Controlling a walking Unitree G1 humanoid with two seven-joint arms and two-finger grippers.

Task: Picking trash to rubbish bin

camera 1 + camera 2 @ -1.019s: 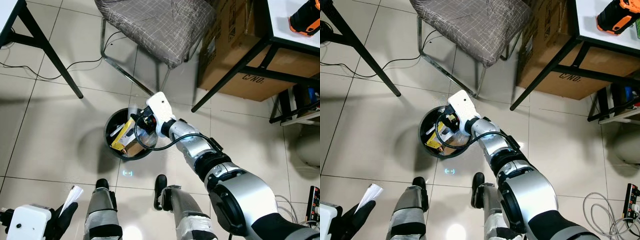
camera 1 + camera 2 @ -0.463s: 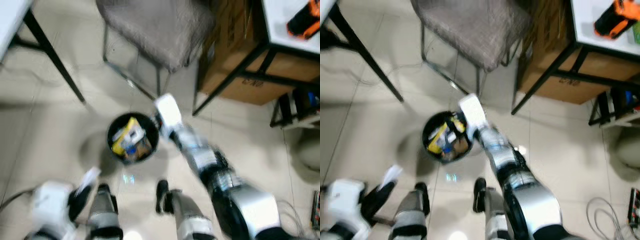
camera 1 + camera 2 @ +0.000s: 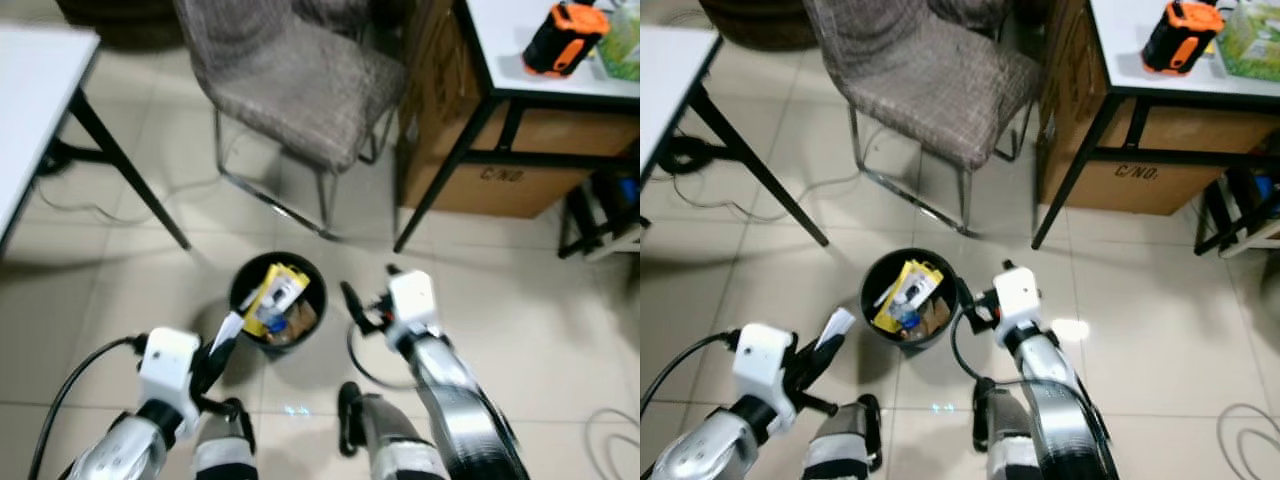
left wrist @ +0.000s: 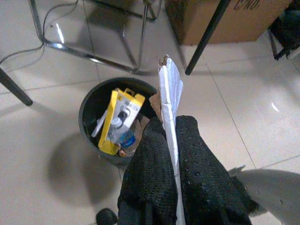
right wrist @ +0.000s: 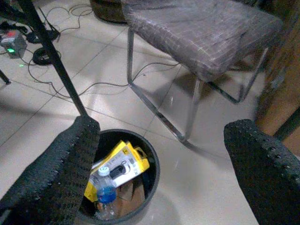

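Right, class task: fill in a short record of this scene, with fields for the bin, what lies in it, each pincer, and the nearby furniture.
Bin: round black rubbish bin on the pale tiled floor
Contents: yellow card package, clear plastic bottle with blue label, brown scraps
Left pincer: shut on a flat white paper scrap, beside the bin
Right pincer: open, empty, beside the bin
Furniture: grey fabric chair with chrome legs behind the bin; brown cardboard box under a white desk

bins (image 3: 875, 290): 1 | chairs (image 3: 930, 70): 1 | cardboard boxes (image 3: 1140, 175): 1 | hands (image 3: 825, 335) (image 3: 975, 305): 2
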